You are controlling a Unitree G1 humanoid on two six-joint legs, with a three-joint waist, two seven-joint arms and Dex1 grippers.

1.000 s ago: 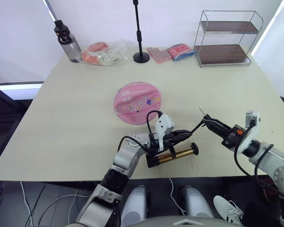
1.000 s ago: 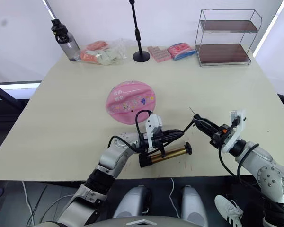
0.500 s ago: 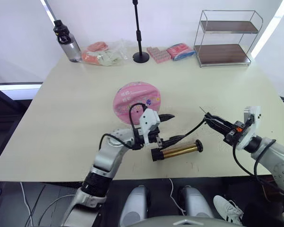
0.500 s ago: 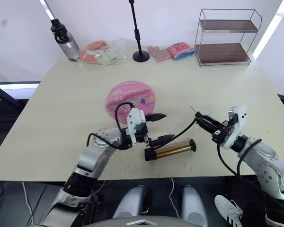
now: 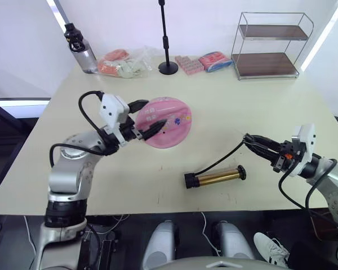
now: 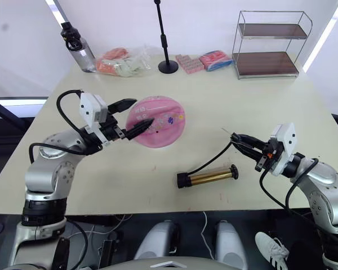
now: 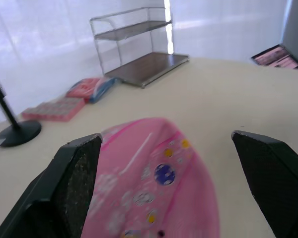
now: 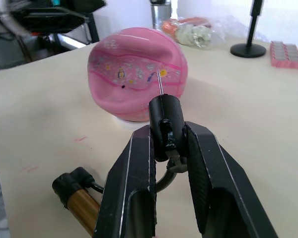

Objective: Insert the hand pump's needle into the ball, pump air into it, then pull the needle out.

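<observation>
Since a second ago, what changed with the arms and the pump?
The left gripper let go of the hand pump and swung up and to its own side; it now hangs open beside the ball. The pump body lies free on the table. The right gripper stayed shut on the needle fitting, barely shifted. Ball stayed put, as did the bottle and rack.

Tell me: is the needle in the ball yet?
Out. The needle is held by the right gripper, apart from the ball.
</observation>
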